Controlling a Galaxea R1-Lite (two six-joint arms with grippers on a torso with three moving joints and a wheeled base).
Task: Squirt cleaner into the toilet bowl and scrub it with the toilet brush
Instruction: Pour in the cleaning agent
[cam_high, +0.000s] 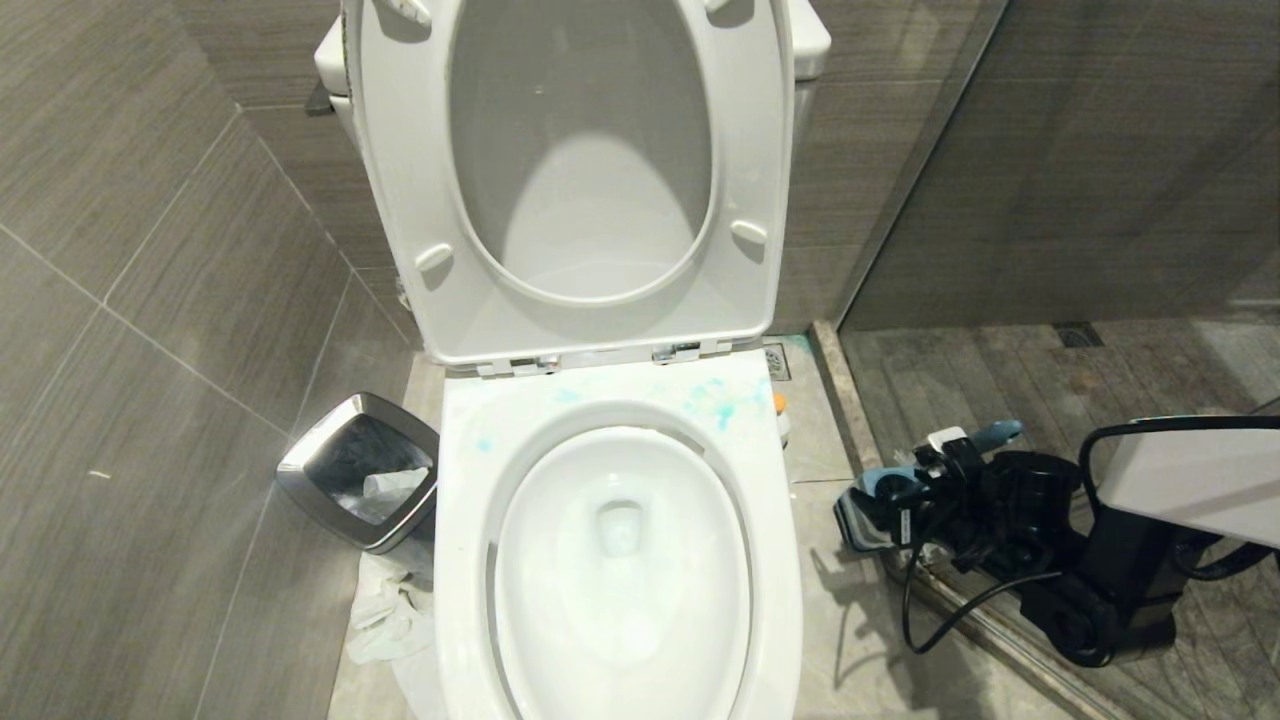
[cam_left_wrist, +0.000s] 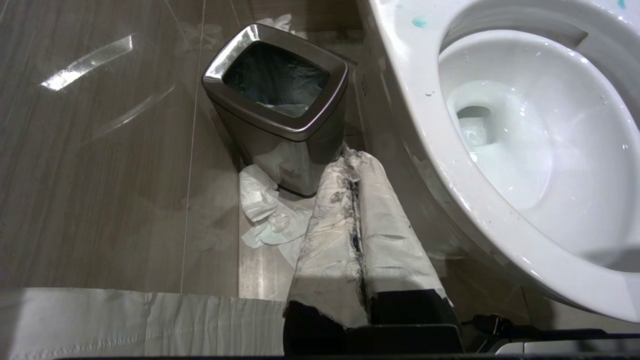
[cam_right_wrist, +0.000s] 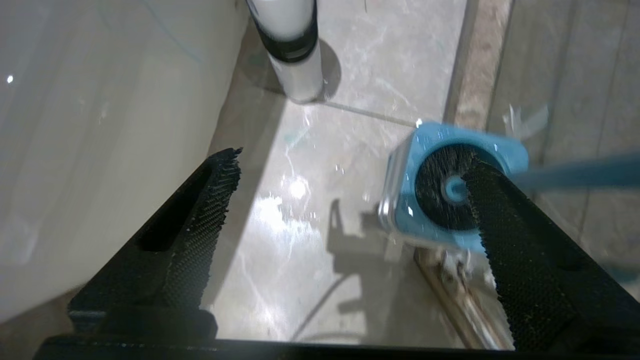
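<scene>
The white toilet bowl (cam_high: 462, 600) stands with seat and lid raised. Turquoise cleaner (cam_high: 722, 408) is splashed on the back of its rim. A whitish bottle with a black band (cam_right_wrist: 294, 50) stands on the floor by the bowl's side, its orange top (cam_high: 778, 404) just showing. The toilet brush sits in its blue holder (cam_right_wrist: 500, 150) with black bristles (cam_right_wrist: 432, 197) showing and the handle (cam_right_wrist: 575, 172) leaning away. My right gripper (cam_right_wrist: 352, 160) hangs open low beside the holder, nothing between its fingers. My left gripper (cam_left_wrist: 351, 159) is shut, parked by the bowl's (cam_left_wrist: 430, 130) left side.
A steel-rimmed bin (cam_high: 355, 470) stands left of the toilet with crumpled tissue (cam_left_wrist: 265, 215) on the floor beside it. A raised stone threshold (cam_high: 850, 400) and glass shower wall run close behind the brush holder. Tiled wall closes the left side.
</scene>
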